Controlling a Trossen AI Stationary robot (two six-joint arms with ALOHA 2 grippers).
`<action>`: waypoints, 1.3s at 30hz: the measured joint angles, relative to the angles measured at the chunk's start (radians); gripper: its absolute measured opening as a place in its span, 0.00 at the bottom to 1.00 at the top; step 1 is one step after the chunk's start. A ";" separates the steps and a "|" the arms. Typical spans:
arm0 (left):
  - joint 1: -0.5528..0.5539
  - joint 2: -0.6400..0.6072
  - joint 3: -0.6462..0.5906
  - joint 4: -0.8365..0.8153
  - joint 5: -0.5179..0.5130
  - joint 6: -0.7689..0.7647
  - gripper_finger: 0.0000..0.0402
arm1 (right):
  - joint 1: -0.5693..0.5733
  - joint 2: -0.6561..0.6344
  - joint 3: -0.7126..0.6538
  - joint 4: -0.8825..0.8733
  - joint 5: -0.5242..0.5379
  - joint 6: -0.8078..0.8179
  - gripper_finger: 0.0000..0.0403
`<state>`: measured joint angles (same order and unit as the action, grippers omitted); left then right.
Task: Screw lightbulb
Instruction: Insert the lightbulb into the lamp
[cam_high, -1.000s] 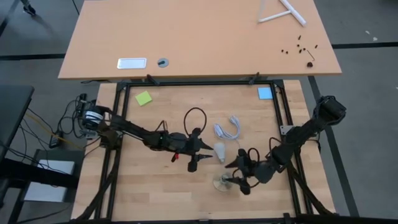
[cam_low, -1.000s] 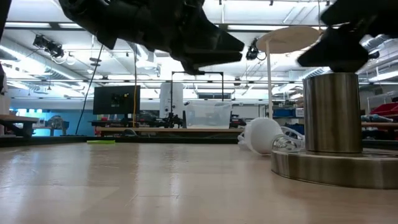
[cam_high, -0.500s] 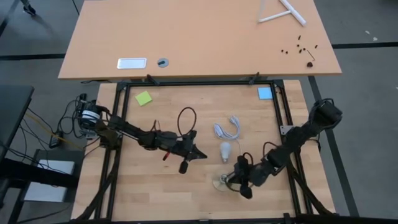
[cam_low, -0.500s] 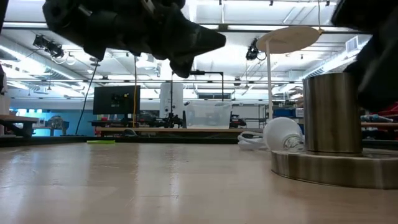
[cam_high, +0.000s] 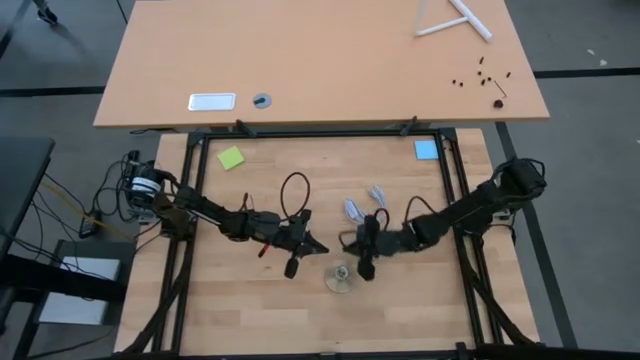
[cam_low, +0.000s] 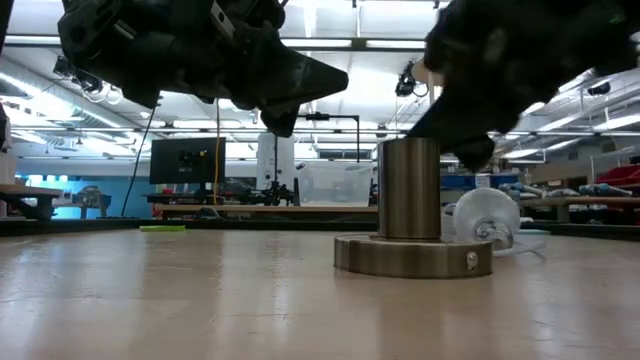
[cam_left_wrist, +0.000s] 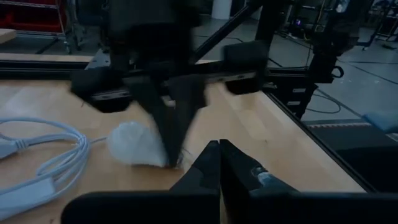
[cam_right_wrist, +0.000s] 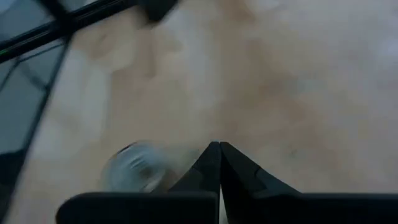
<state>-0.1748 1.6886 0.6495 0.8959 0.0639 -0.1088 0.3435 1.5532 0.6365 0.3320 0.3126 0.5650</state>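
Observation:
The lightbulb (cam_left_wrist: 134, 148) lies on its side on the wooden table, just behind the socket in the low view (cam_low: 487, 215); the right arm hides it in the high view. The round metal socket (cam_high: 339, 278) stands upright on its disc base (cam_low: 410, 255). My right gripper (cam_high: 348, 240) is shut and tipped down, its fingertips (cam_left_wrist: 176, 155) higher than the lightbulb. My left gripper (cam_high: 323, 248) is shut too. It hangs above the table just left of the lightbulb, pointing at it, and holds nothing. My right gripper's shut fingers come down slanting from the table's right, with their tips in the air, about as high as the socket's top. The lightbulb lies on the table.
A coiled white cord (cam_high: 362, 208) lies just beyond the lightbulb. A green note (cam_high: 231, 158) and a blue note (cam_high: 426, 150) sit near the far corners. A black frame (cam_high: 300, 133) runs round the tabletop. The near left is bare wood.
Both grippers have shut. My right gripper has left the socket and swung toward the table's far side, to the lightbulb. The socket has slid along the table toward the left, still upright. My left gripper has drawn back a little toward the left edge.

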 joint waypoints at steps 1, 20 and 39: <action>0.003 0.000 0.000 0.000 0.000 0.000 0.01 | -0.023 0.000 0.000 0.000 -0.001 -0.010 0.03; -0.067 0.057 0.008 -0.056 0.268 -0.066 0.00 | 0.114 -0.070 0.000 -0.051 -0.222 -0.012 0.06; -0.073 0.216 0.082 -0.051 -0.003 -0.109 0.00 | 0.066 0.088 0.000 0.140 -0.250 -0.034 0.03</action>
<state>-0.2474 1.9045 0.7311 0.8451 0.0614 -0.2174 0.4094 1.6416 0.6369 0.4723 0.0630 0.5310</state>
